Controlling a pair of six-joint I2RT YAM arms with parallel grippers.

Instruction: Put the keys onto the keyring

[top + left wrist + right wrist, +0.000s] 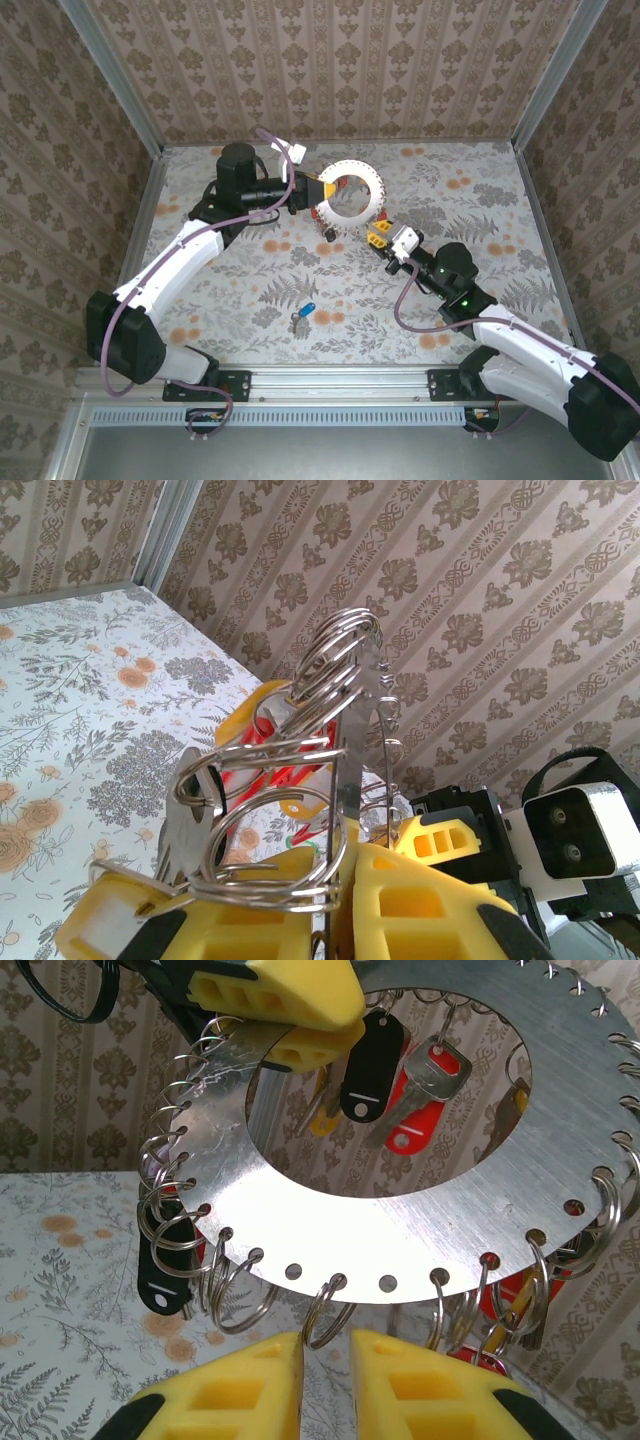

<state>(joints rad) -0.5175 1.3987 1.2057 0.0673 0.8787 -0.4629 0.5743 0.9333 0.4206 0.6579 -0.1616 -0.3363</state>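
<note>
Steel keyring (375, 192), carrying tagged keys (430, 1070), is sitting clamped in left gripper (316, 190). Right gripper (325, 1360) is hovering at its rim, fingers slightly apart.

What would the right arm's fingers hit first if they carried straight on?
Probably the small wire loop hanging off the keyring, just beyond the tips of the right fingers; depth is hard to judge.

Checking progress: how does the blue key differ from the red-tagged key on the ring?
The blue key lies loose on the table; the red-tagged key hangs from the ring, which the left gripper clamps. The blue key's plastic is blue, the red-tagged key's red. Both have silver metal.
</note>
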